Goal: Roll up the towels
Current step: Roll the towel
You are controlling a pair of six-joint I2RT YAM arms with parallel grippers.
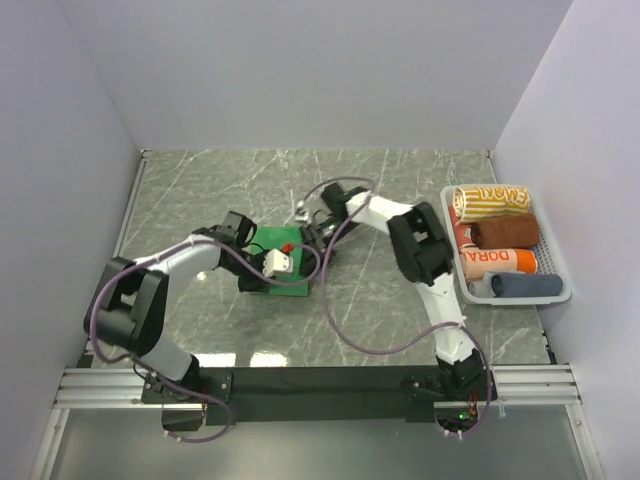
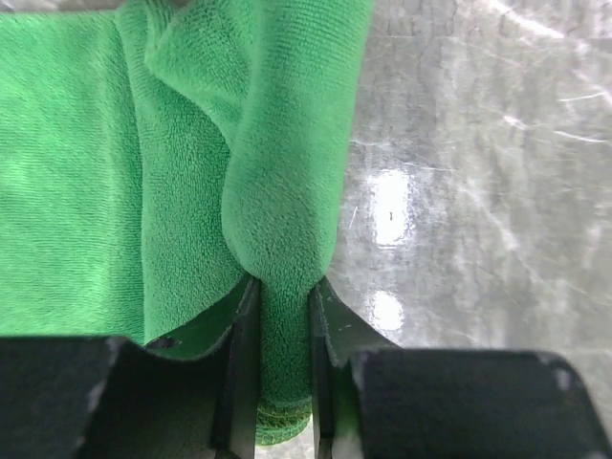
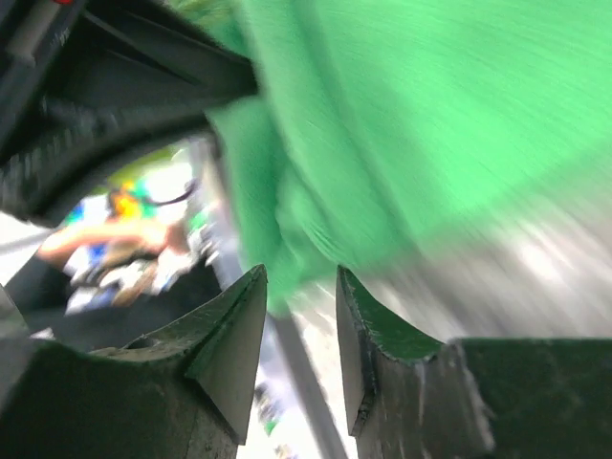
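The bright green towel point(image 1: 278, 238) lies mid-table, partly under both wrists. My left gripper point(image 1: 262, 280) is shut on a raised fold of it. In the left wrist view the fold point(image 2: 277, 220) stands pinched between the jaws of the left gripper point(image 2: 284, 325), with the stitched hem poking out below. My right gripper point(image 1: 311, 245) is at the towel's far right edge. In the blurred right wrist view the right gripper point(image 3: 301, 296) is open and holds nothing, and the towel point(image 3: 430, 115) hangs just beyond its tips.
A white basket point(image 1: 556, 250) at the right edge holds rolled towels: yellow-striped point(image 1: 492, 202), brown point(image 1: 505, 233), orange-lettered point(image 1: 498, 261), blue-grey point(image 1: 525, 286). White walls enclose the grey marble table point(image 1: 200, 190). The left arm's dark body point(image 3: 115, 105) is close to my right gripper.
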